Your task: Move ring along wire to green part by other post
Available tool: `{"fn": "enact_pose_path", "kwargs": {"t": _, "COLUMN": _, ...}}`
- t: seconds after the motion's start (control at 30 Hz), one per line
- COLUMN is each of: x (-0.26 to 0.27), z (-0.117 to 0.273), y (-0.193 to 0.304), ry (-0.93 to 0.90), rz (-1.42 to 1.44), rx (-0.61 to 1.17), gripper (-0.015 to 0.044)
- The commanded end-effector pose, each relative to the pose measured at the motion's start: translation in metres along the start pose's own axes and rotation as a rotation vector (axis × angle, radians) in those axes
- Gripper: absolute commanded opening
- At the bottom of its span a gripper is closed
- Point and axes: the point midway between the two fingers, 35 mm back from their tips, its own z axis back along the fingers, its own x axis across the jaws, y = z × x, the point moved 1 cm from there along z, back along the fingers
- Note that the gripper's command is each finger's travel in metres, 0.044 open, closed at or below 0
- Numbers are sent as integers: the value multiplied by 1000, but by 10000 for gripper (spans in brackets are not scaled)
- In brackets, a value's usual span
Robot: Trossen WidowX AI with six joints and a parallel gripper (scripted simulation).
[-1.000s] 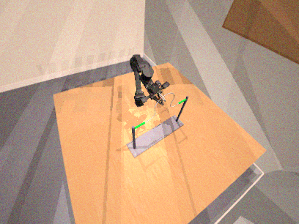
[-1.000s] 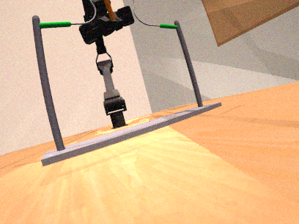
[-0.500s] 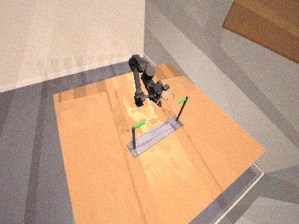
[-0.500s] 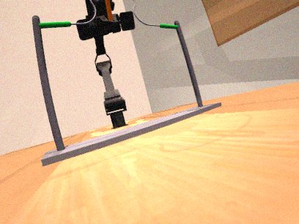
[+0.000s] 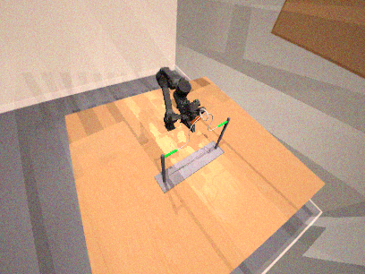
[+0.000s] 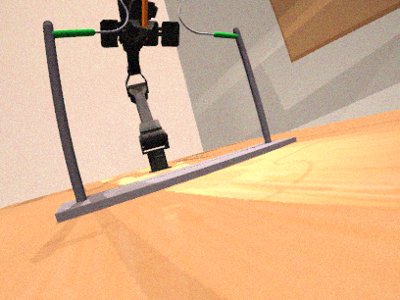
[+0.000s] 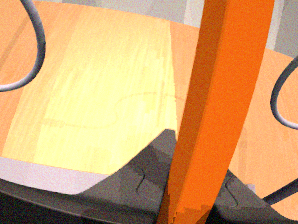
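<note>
Top view first: your hand (image 5: 193,123) (image 6: 142,30) (image 7: 176,140) is clamped on the orange handle (image 5: 195,120) (image 6: 145,12) (image 7: 222,100), and the pale ring (image 5: 204,115) is up on the arm's side of the base (image 5: 190,166) (image 6: 176,177) (image 7: 50,175). So it's not at either green part (image 5: 171,153) (image 6: 74,33) or (image 5: 223,124) (image 6: 225,35); it's around the middle of the wire (image 5: 188,140) (image 6: 196,32). Can't tell you if the wire goes through it, too tiny. The base sits on the counter (image 5: 116,192) (image 6: 245,235) (image 7: 100,75), a post rising near each end.

Exterior: you've got the handle standing roughly upright, high above the base and between its posts. The ring is cut off up top.

Wrist cam: you can see the handle between your two dark fingers, leaning a bit, with the base showing low on the left. Ring's out of frame here.
</note>
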Motion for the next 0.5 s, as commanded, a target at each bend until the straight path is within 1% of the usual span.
{"fn": "enact_pose_path", "kwargs": {"t": 0.0, "x": -3, "z": -1, "y": 1, "ry": 36, "rz": 63, "rx": -7, "gripper": -150}}
{"fn": "enact_pose_path", "kwargs": {"t": 0.47, "x": -13, "z": -1, "y": 0, "ry": 144, "rz": 248, "rx": -31, "gripper": -150}}
